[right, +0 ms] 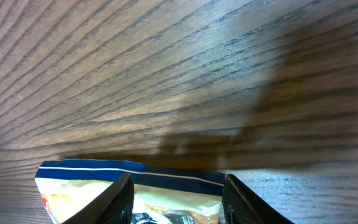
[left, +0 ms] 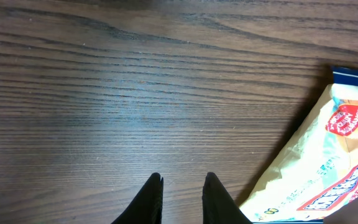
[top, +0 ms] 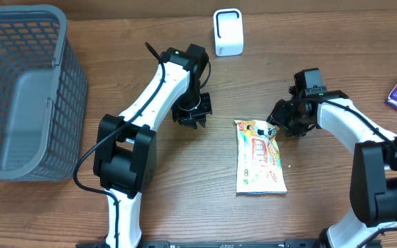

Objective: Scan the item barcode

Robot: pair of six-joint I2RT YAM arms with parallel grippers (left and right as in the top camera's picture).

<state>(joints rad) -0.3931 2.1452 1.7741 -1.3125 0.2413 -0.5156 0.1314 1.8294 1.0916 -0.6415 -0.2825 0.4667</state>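
Snack packet right of centre, right gripper half-wide astride its top edge, left gripper narrowly parted over bare table, holding nothing

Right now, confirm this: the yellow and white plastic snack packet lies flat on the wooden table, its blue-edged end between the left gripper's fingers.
Wrong arm. The blue-edged end of the snack packet sits between the fingers of the right gripper, as the right wrist view shows; it lies flat on the wooden table.
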